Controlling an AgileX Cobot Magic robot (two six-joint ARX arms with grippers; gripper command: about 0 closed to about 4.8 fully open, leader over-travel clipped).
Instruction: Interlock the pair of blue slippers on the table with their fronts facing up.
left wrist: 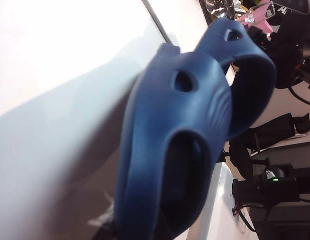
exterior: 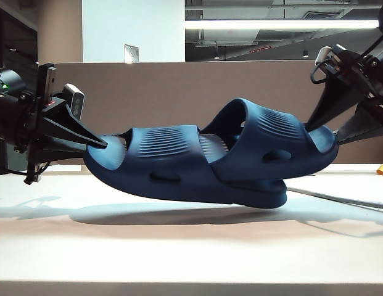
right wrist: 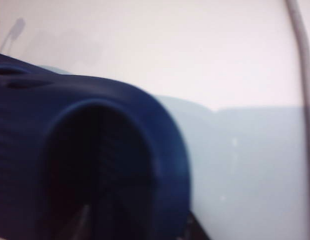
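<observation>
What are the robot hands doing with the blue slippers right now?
Left gripper shut on left slipper. Right gripper at right slipper, jaws spread. Slippers interlocked, raised above table. Nothing in the way.

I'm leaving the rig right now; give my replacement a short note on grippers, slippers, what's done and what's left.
Left gripper: shut on the left slipper's end, holding it above the table.
Right gripper: at the right slipper's outer end; whether its jaws grip it is unclear.
Slippers: both airborne, straps up, the right one's end pushed under the left one's strap, so they overlap mid-span.
Done: interlocked, fronts up.
Left: set the pair down on the table, release, withdraw both arms.
</observation>
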